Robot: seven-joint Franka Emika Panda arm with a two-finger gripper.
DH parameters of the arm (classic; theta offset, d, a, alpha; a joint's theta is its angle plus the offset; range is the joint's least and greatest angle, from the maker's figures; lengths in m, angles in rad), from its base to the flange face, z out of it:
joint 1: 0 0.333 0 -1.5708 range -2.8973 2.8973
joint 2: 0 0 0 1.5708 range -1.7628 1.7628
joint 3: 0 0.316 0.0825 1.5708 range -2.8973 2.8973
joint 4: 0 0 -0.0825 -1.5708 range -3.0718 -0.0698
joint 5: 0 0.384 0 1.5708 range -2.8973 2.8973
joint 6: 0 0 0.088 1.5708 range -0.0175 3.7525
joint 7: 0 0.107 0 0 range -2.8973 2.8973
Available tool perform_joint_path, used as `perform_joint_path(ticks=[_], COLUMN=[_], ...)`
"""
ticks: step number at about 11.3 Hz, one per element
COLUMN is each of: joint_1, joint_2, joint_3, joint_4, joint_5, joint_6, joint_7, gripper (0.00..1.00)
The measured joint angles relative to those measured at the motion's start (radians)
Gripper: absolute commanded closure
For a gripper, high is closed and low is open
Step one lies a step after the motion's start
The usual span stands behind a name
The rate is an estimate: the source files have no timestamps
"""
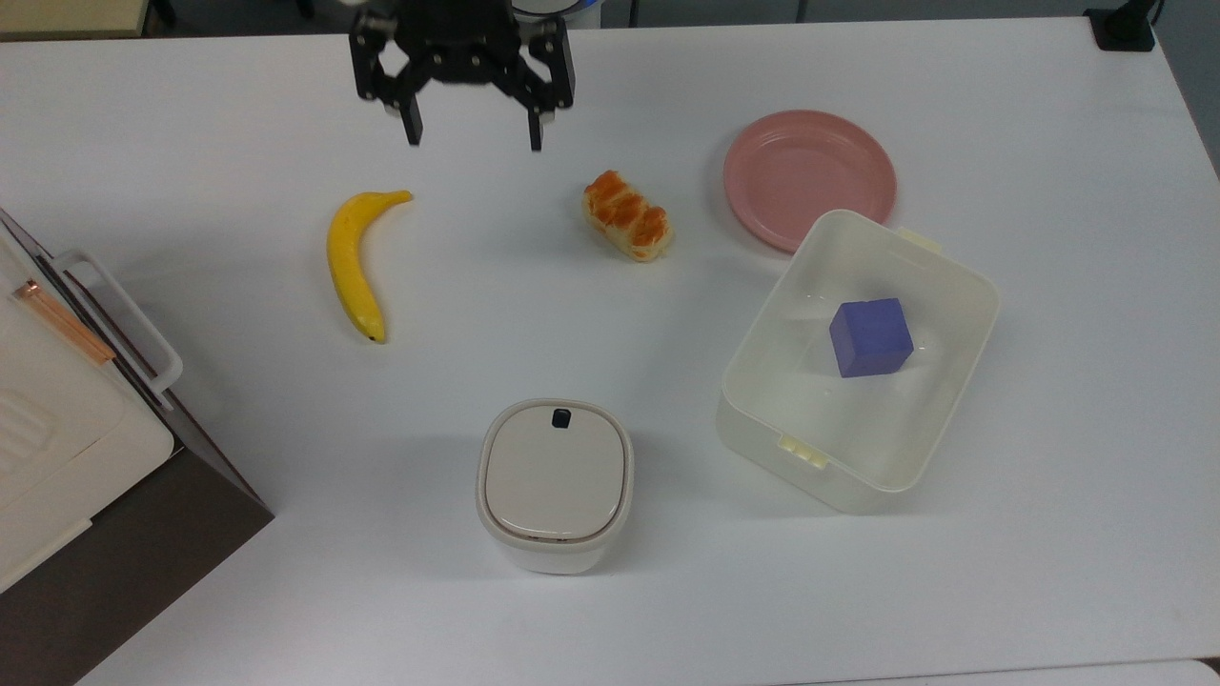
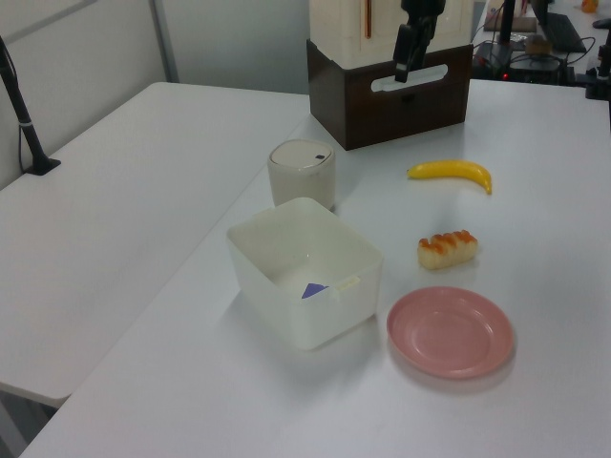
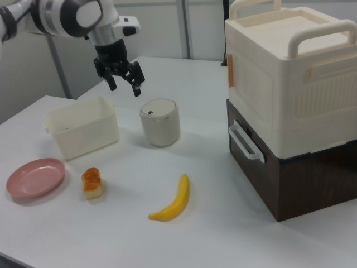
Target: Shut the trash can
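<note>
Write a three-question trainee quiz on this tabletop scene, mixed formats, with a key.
1. True or false: the trash can has its lid down.
2. What lies inside the tub? A) banana B) blue cube C) pastry
3. Fill in: the end effector is open and holds ____.

Key
1. True. The beige lid sits flat on the rim.
2. B. The blue cube is in it; the banana and the pastry lie on the table.
3. Nothing. It hangs in the air far from the trash can, at the top view's top edge.
</note>
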Motion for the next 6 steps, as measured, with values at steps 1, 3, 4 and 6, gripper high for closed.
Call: perform_joint_path(ticks=[1,3,4,6], joint_1=[-0.003,-0.012,-0.018,-0.021], joint_2=[-0.020,-0.041,-0.042,-0.042], joint_3=[0.000,-0.001,-0.001,-0.001], joint_4=[0.000,-0.001,-0.002,-0.009], joint_5=[0.005,0.009,0.010,0.010], joint_6=[-0.036,-0.097,-0.105,-0.133], joint_7=[0.000,0.000,0.000,0.000], gripper=[0.00,0.00,0.00,0.00])
